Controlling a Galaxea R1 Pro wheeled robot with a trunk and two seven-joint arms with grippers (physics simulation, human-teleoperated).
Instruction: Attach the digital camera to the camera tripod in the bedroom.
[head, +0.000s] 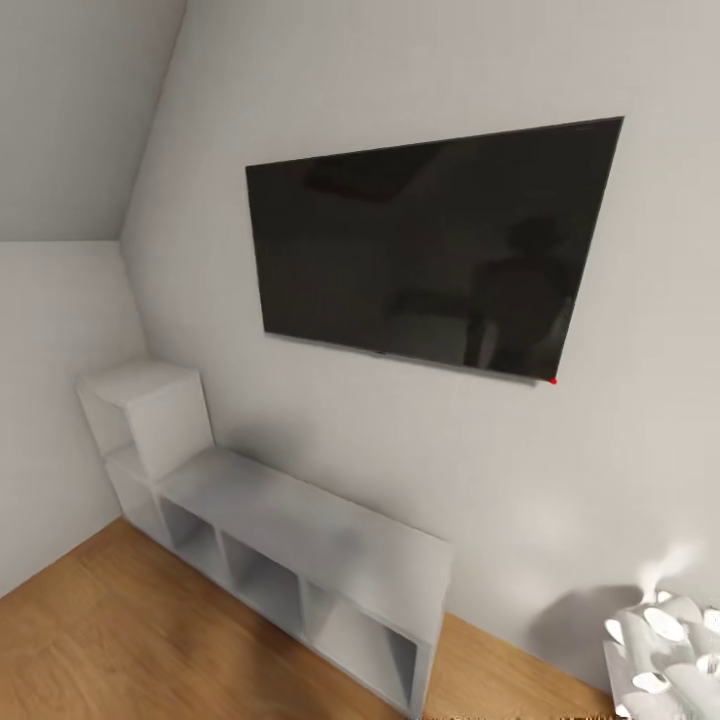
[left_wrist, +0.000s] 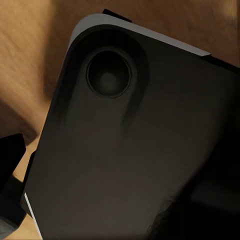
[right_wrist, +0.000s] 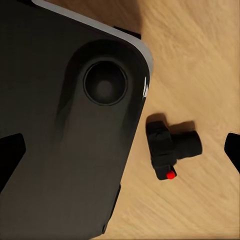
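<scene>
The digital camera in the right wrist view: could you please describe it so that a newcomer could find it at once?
Look at the light wood floor beside the large dark rounded panel of the robot's base. Just off that panel's edge lies the digital camera, apart from it. It is small and black, with a stubby lens barrel pointing away from the panel and a bright red dot at one end.

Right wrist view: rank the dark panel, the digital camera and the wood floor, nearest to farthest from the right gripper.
1. Dark panel, beside the right gripper.
2. Digital camera, lying lower down.
3. Wood floor, under the camera, barely farther.
</scene>
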